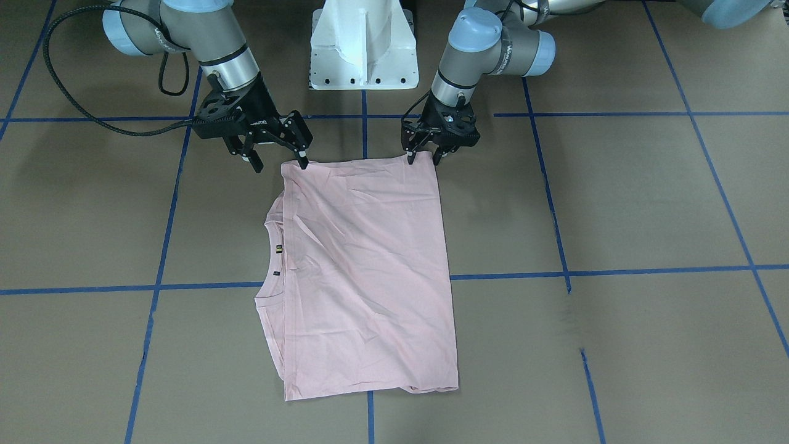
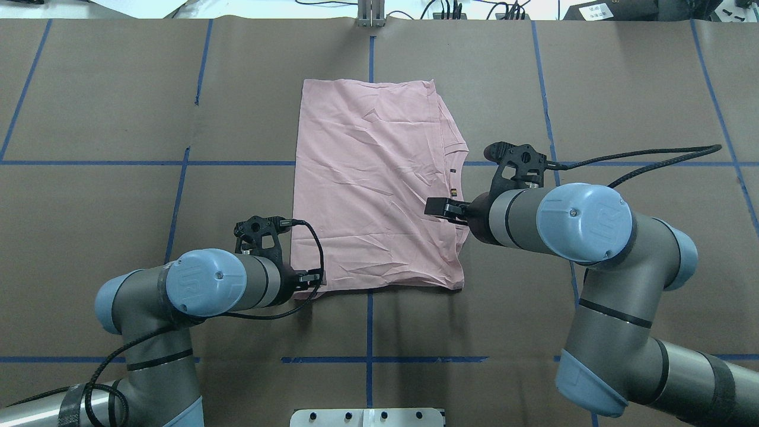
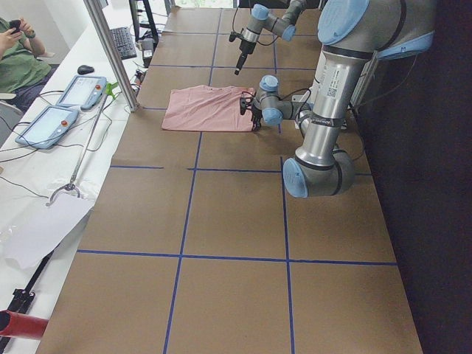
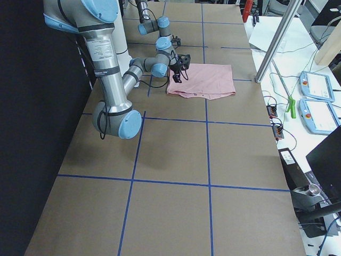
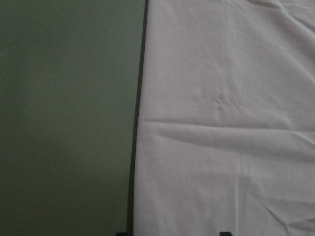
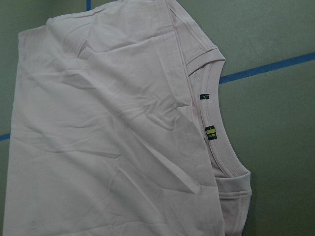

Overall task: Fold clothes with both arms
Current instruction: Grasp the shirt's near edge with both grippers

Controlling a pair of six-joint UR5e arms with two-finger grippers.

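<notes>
The pale pink T-shirt (image 1: 363, 265) lies flat on the brown table, folded lengthwise, with its ribbed collar (image 6: 216, 147) and small neck labels on the robot's right side. My left gripper (image 1: 425, 158) hovers open at the shirt's near corner on the robot's left, its fingertips straddling the hem. My right gripper (image 1: 279, 163) stands open over the shirt's collar side, one fingertip at the cloth's edge. The left wrist view shows the shirt's (image 5: 221, 123) straight side edge against the table. The print is hidden.
The white pedestal base (image 1: 363, 49) stands just behind the shirt. A black cable (image 1: 92, 117) loops off the right arm. Blue tape lines cross the table. Beyond its far edge are a metal pole (image 3: 110, 51), two pendants (image 3: 63, 110) and a seated person (image 3: 18, 59).
</notes>
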